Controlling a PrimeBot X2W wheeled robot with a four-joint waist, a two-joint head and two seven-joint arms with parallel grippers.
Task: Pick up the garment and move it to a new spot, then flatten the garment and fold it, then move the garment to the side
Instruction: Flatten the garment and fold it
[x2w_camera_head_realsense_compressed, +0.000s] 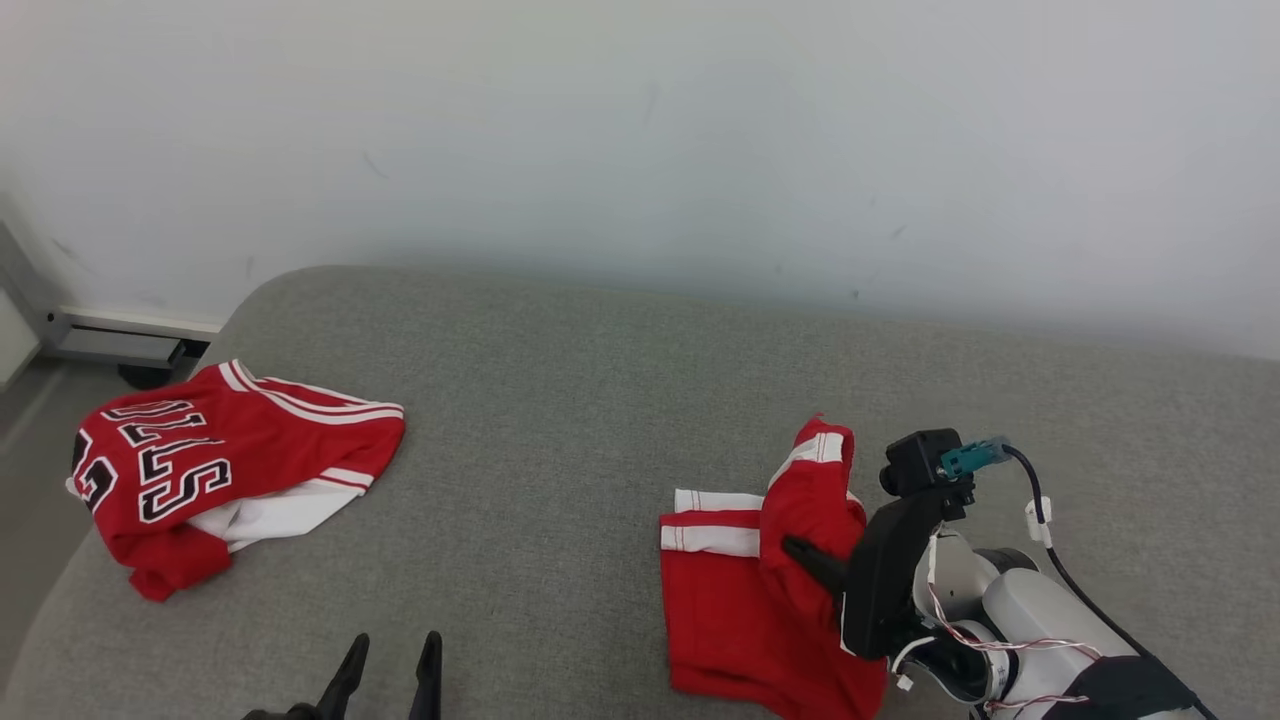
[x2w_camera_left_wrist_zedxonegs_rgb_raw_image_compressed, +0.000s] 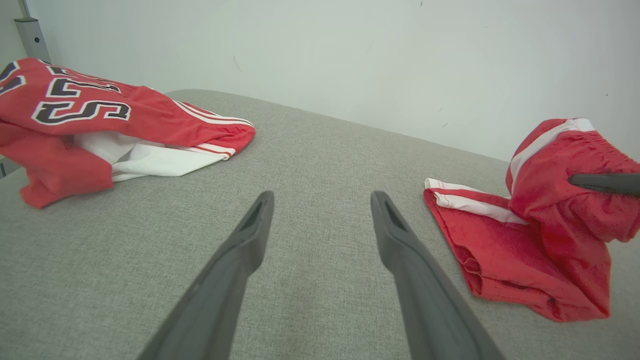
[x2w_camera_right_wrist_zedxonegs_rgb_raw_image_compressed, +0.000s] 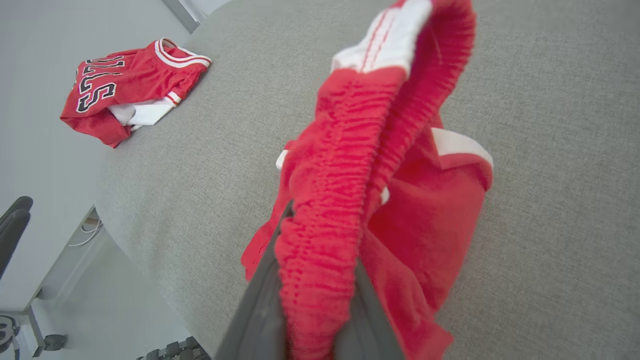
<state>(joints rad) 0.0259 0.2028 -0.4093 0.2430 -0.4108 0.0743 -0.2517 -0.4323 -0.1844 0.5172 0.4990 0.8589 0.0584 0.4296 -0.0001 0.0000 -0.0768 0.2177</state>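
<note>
Grey padded worktop (x2w_camera_head_realsense_compressed: 600, 380): my right tool (x2w_camera_head_realsense_compressed: 802, 552) pinches shorts (x2w_camera_head_realsense_compressed: 725, 610) waistband, part lifted; left tool (x2w_camera_head_realsense_compressed: 395, 640) spread, empty. Flatten, fold, side-move pending, I judge.

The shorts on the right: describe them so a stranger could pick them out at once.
On the grey cushion, look to the right half, away from the lettered red jersey at the left edge. The shorts are the plain red garment with white stripes, its gathered waistband lifted and pinched in the right pincer.
</note>
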